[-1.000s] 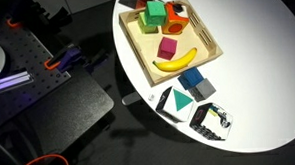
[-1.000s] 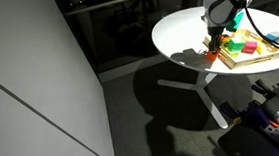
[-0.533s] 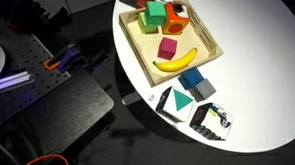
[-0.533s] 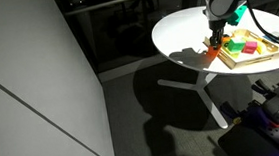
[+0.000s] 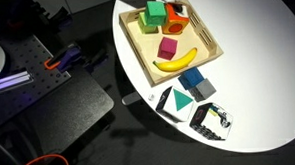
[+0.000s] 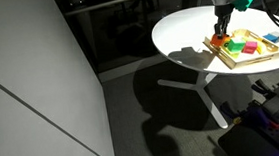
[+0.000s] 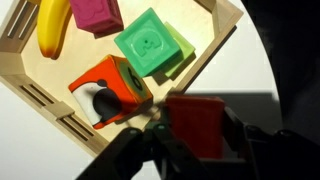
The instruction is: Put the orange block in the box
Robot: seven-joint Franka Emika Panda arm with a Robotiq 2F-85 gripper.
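My gripper [image 7: 196,142] is shut on the orange block [image 7: 195,118], which looks dark red in its shadow. It holds the block just outside a corner of the box [image 7: 40,95], next to the green cube [image 7: 150,42]. In an exterior view the gripper [image 6: 221,23] hangs over the left corner of the box [image 6: 253,57], with the block [image 6: 220,39] below it. In the other exterior view the gripper [image 5: 139,1] is mostly cut off at the top edge, beside the box [image 5: 141,43], and the held block is hidden there.
In the box lie a banana [image 7: 52,25], a magenta cube [image 7: 95,12] and an orange patterned cube. On the round white table [image 5: 256,48] stand a blue block [image 5: 198,85], a teal-and-white cube [image 5: 175,101] and a black-and-white patterned cube [image 5: 214,120]. The table edge is close.
My gripper has carried the orange block up from the table beside the left corner of the box. The things in the box have not moved.
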